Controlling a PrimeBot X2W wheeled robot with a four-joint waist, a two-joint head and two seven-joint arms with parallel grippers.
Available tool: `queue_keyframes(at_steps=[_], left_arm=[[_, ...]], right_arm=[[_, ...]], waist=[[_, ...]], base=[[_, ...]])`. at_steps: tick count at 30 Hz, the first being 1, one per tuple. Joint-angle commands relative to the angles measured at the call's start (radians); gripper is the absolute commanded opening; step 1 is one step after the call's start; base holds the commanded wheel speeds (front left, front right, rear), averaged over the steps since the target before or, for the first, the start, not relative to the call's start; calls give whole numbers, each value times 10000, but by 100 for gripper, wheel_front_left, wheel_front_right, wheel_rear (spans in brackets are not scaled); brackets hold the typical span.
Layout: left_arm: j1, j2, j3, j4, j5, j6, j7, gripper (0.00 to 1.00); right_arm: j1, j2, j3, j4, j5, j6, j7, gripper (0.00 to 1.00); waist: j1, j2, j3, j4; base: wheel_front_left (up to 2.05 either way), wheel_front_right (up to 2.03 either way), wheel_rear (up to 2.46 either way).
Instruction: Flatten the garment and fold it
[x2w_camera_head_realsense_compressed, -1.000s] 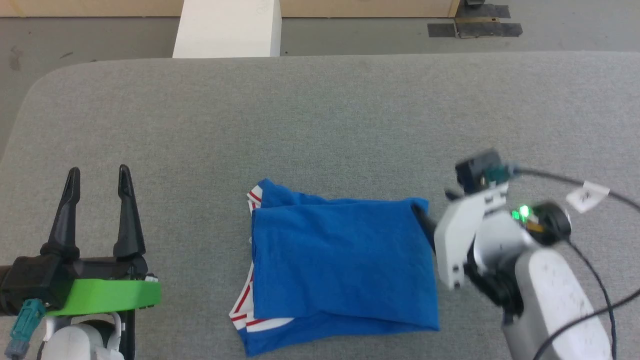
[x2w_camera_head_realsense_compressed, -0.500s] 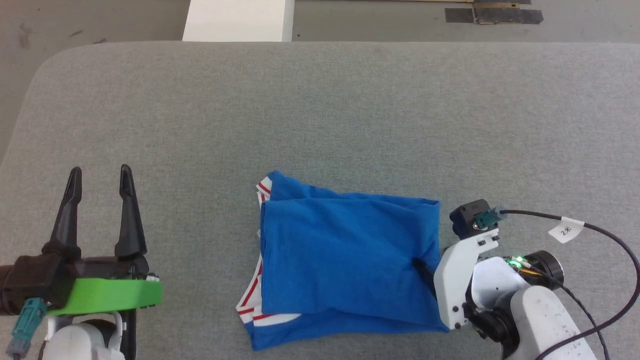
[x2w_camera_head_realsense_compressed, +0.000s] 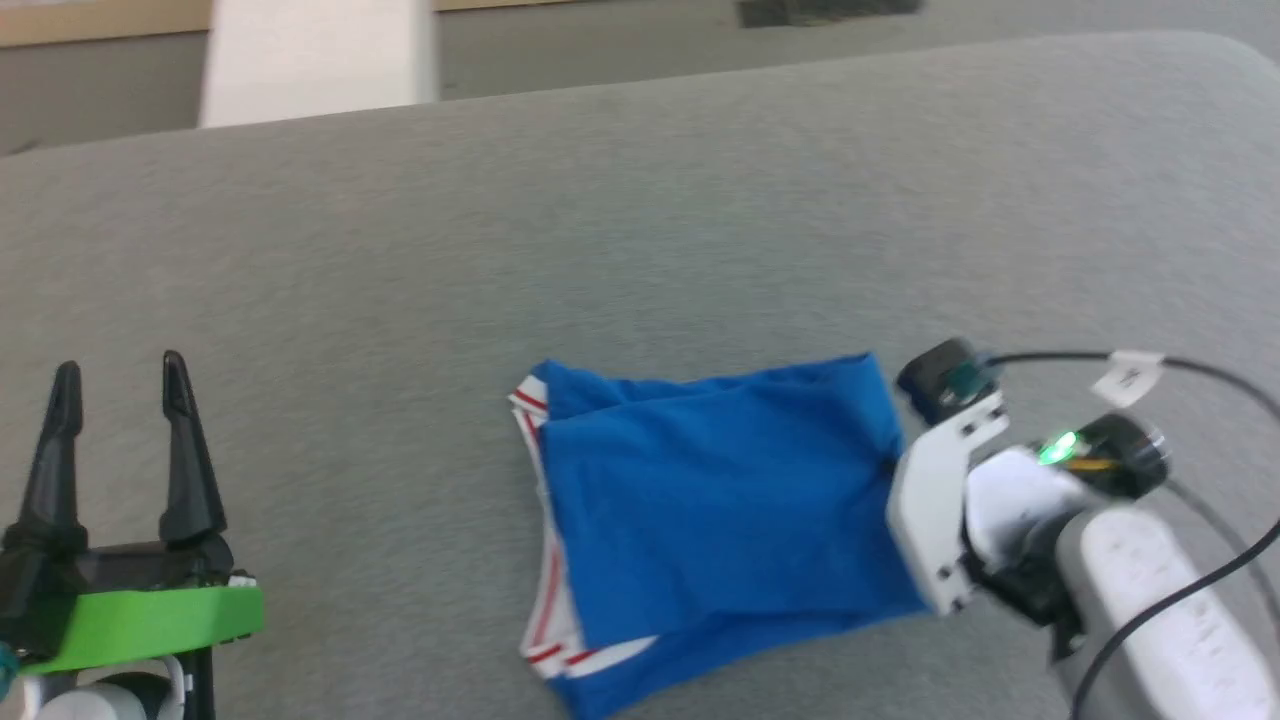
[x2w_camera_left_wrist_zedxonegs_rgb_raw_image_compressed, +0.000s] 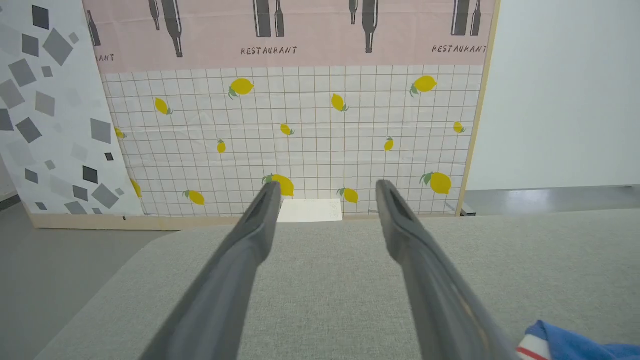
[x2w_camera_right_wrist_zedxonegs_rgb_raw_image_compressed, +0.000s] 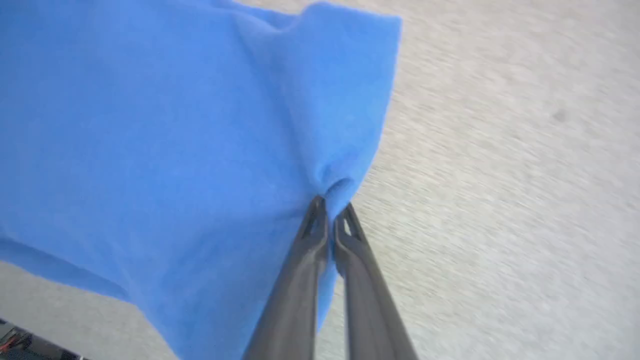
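You had bare tabletop (x2w_camera_head_realsense_compressed: 640, 220) behind the shirt (x2w_camera_head_realsense_compressed: 720, 480) and to its left, open as far as your left tool (x2w_camera_head_realsense_compressed: 120, 368). At the shirt's right edge, your right tool (x2w_camera_right_wrist_zedxonegs_rgb_raw_image_compressed: 331, 205) and its arm (x2w_camera_head_realsense_compressed: 1150, 600) blocked the way.

Staged robot lab; printed backdrop panel (x2w_camera_left_wrist_zedxonegs_rgb_raw_image_compressed: 300, 125) (lemons, "RESTAURANT")

Left pincer (x2w_camera_left_wrist_zedxonegs_rgb_raw_image_compressed: 327, 184) spread wide, grey table (x2w_camera_left_wrist_zedxonegs_rgb_raw_image_compressed: 325, 285), garment (x2w_camera_left_wrist_zedxonegs_rgb_raw_image_compressed: 575, 347) lower right
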Motion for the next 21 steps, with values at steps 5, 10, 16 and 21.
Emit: queue_keyframes(at_steps=[5, 10, 16, 21], left_arm=[[-69, 336, -105, -371, -41, -67, -38, 100], [-312, 854, -186, -854, -174, -68, -38, 100], [-449, 1507, 26, -1318, -277, -68, 12, 100], [-466, 1824, 257, -1652, -377, -65, 182, 100]], right_arm=[[-861, -920, -340, -153, 274, -19, 211, 0], [-1633, -1386, -1610, 136, 81, -19, 144, 0], [-2037, -1786, -3203, 649, -621, -19, -37, 0], [-2417, -1903, -4692, 1157, -1322, -19, -359, 0]], waist=[[0, -1, 1007, -2207], [0, -1, 1914, -2430], [0, -1, 2842, -2139], [0, -1, 3420, -1865]], base=[[0, 0, 0], [0, 0, 0], [0, 0, 0], [0, 0, 0]])
